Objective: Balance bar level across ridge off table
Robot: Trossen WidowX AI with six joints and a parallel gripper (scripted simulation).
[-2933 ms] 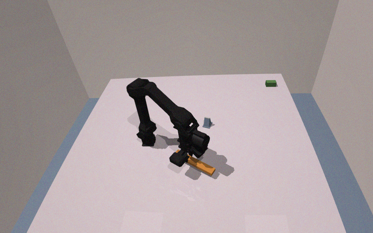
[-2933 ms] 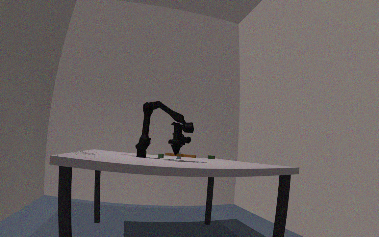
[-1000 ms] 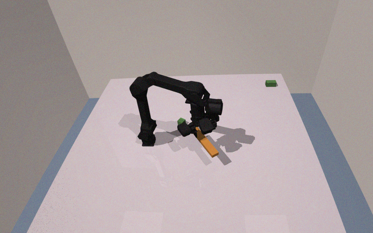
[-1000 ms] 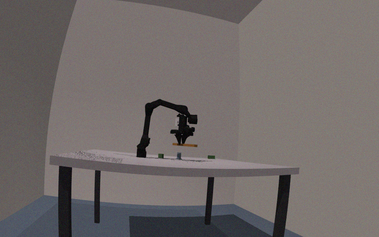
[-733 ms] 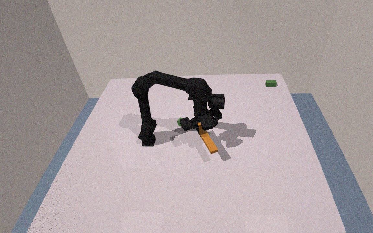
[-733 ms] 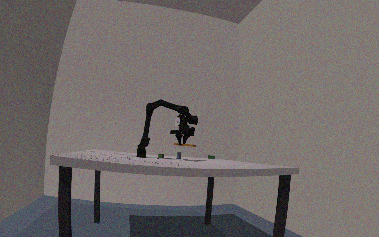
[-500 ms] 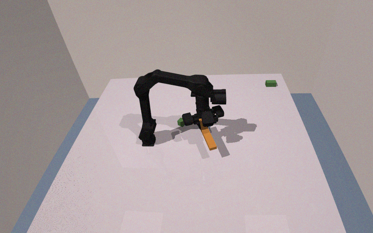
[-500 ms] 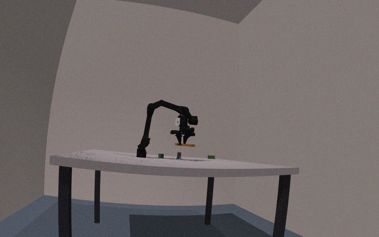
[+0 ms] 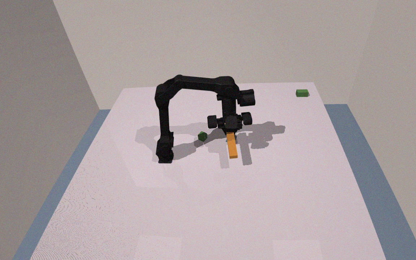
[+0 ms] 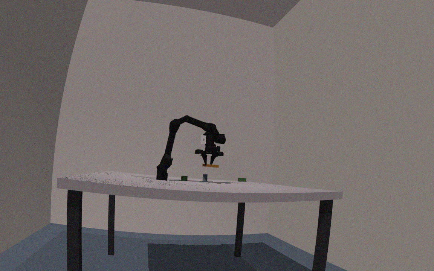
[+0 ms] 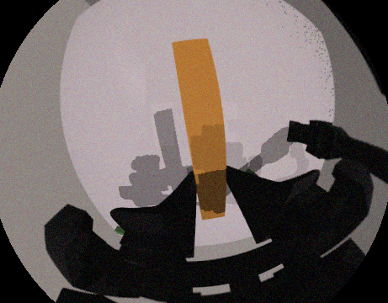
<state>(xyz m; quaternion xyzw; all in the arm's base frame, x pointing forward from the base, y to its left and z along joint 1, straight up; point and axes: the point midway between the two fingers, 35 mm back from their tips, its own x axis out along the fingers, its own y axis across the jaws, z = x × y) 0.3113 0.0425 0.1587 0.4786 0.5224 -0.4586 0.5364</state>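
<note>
The ridge (image 10: 204,177) stands in the way below the jaws (image 9: 230,133) (image 10: 208,164).

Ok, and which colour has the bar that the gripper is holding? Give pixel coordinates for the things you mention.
The bar (image 9: 232,146) (image 10: 213,165) (image 11: 204,97) is plain orange; the wrist view shows it best.

And here's the pale pinkish table (image 9: 235,207) (image 10: 198,196) (image 11: 118,84), up on dark legs, blue floor (image 9: 372,181) (image 10: 127,251) below (a darker patch sits under it), plain grey-beige walls (image 9: 203,38) (image 10: 178,74) (image 11: 25,168) rising around, the light dim in the exterior view
</note>
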